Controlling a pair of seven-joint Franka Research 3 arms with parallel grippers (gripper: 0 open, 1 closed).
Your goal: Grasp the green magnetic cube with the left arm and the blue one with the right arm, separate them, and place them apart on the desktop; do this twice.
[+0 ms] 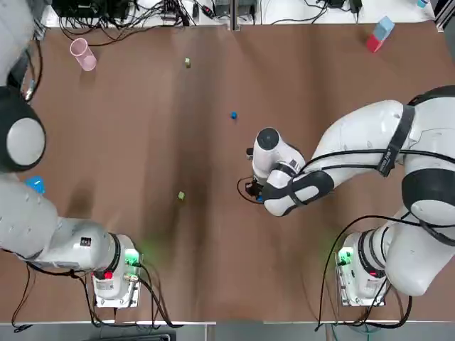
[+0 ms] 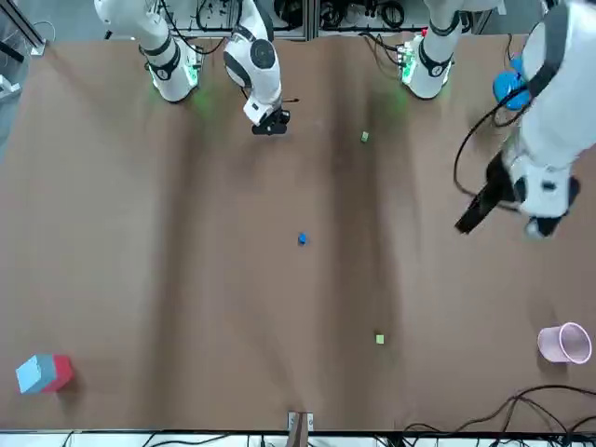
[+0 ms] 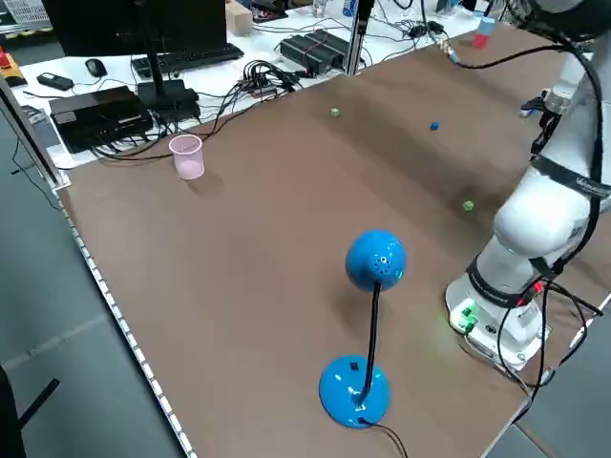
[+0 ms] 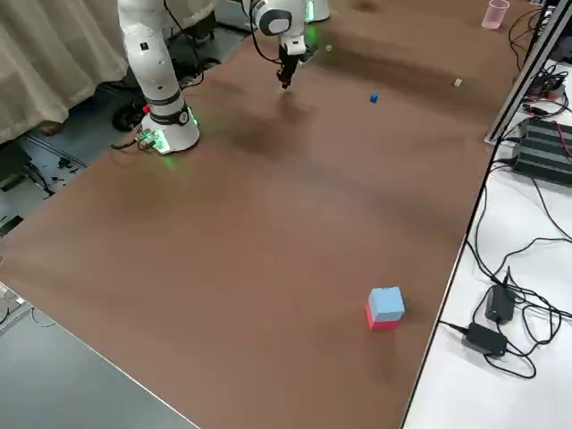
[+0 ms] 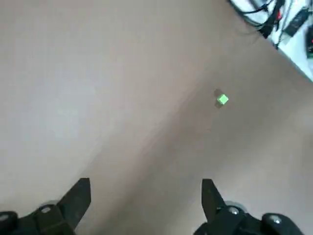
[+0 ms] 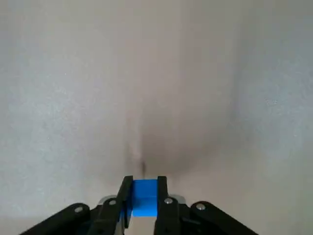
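My right gripper (image 6: 145,183) is shut on a small blue cube (image 6: 144,199), held low over the brown table on the near side, right of centre (image 1: 254,193). A second blue cube (image 1: 233,115) lies alone near the table's middle. One green cube (image 1: 181,195) rests on the near left, another green cube (image 1: 187,62) sits far back. My left gripper (image 5: 145,185) is open and holds nothing, raised over the table's left side (image 2: 464,223). Its wrist view shows a green cube (image 5: 222,100) some way ahead of its fingers.
A pink cup (image 1: 82,55) stands at the far left corner. A red and light-blue block (image 1: 379,34) sits at the far right corner. A blue ball-headed stand (image 3: 375,260) rises by the left arm's base. Cables run along the far edge.
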